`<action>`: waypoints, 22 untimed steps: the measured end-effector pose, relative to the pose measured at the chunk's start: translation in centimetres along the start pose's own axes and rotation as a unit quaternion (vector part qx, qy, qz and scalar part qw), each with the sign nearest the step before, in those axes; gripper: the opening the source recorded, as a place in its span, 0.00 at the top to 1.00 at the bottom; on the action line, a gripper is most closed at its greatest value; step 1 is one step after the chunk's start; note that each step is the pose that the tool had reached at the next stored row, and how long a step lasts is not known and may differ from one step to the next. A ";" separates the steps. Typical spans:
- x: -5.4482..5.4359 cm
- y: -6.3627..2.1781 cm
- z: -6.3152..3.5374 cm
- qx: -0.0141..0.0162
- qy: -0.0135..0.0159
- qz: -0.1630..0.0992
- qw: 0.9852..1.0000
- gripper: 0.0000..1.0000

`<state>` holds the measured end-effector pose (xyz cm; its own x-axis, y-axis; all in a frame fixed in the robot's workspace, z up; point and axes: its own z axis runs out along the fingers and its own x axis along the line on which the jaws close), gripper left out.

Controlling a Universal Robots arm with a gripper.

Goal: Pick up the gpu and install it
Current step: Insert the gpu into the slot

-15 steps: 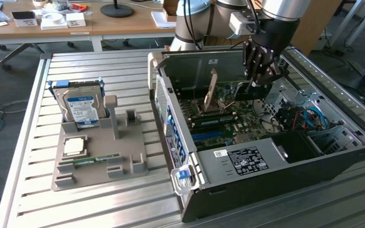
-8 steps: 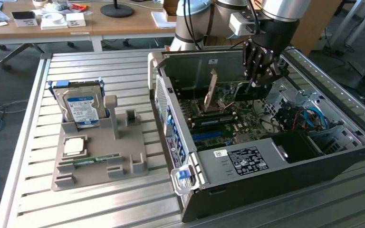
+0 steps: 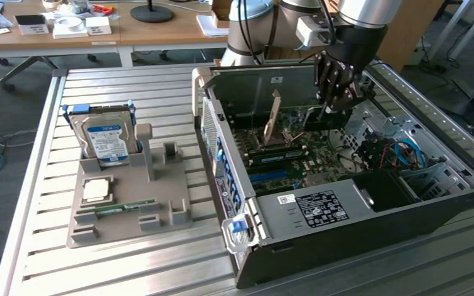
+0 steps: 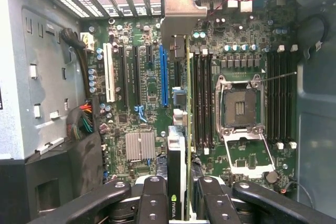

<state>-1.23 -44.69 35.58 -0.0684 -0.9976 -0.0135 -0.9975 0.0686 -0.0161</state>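
My gripper (image 3: pixel 336 106) reaches down into the open PC case (image 3: pixel 369 246) and is shut on the gpu (image 3: pixel 307 118), a dark card held on edge above the motherboard (image 3: pixel 303 163). Its pale metal bracket (image 3: pixel 274 114) points toward the slotted rear wall of the case. In the wrist view the gpu (image 4: pixel 187 129) is edge-on between the black fingers (image 4: pixel 152 198), with its bracket (image 4: pixel 178 14) close to the rear slot covers. The card hangs over the board beside the long blue slot (image 4: pixel 164 77). Whether it touches any slot, I cannot tell.
A grey fixture (image 3: pixel 130 216) on the slatted table at the exterior view's left holds a hard drive (image 3: pixel 105 140), a green RAM stick (image 3: pixel 126 208) and a small chip (image 3: pixel 97 188). Inside the case are the open CPU socket (image 4: pixel 239 108), cables (image 4: pixel 84 121) and the power supply (image 3: pixel 320 206).
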 end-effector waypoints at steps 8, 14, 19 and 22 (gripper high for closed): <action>0.0 0.20 0.63 0.000 0.000 0.000 1.000 0.73; 0.0 0.28 1.51 0.000 0.000 0.000 1.000 0.73; 0.0 0.28 1.51 0.000 0.000 0.000 1.000 0.73; 0.0 0.28 1.54 0.000 0.000 0.000 1.000 0.73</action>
<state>-1.48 -44.69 34.04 -0.0684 -0.9976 -0.0135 -0.9975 0.0686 -0.0161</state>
